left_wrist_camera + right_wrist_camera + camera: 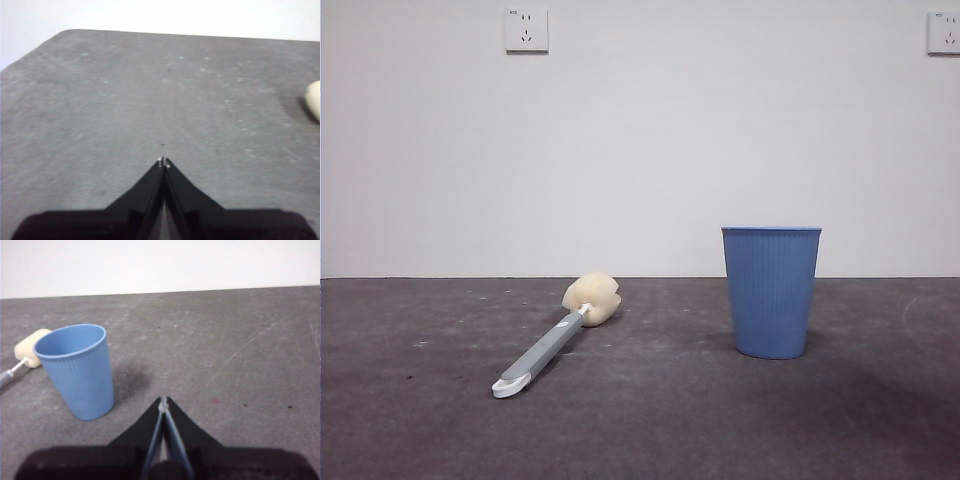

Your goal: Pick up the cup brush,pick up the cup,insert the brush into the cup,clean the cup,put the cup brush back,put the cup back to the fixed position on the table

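a blue cup (771, 291) stands upright on a dark grey table (640, 430), with a brush (556, 335) lying flat well apart from it, its cream sponge head toward the wall and its white tip toward the camera. the left gripper (163, 162) and right gripper (163, 401) hang above the table, jaws pressed together, holding nothing. two wall sockets (526, 29) sit high on the white wall.
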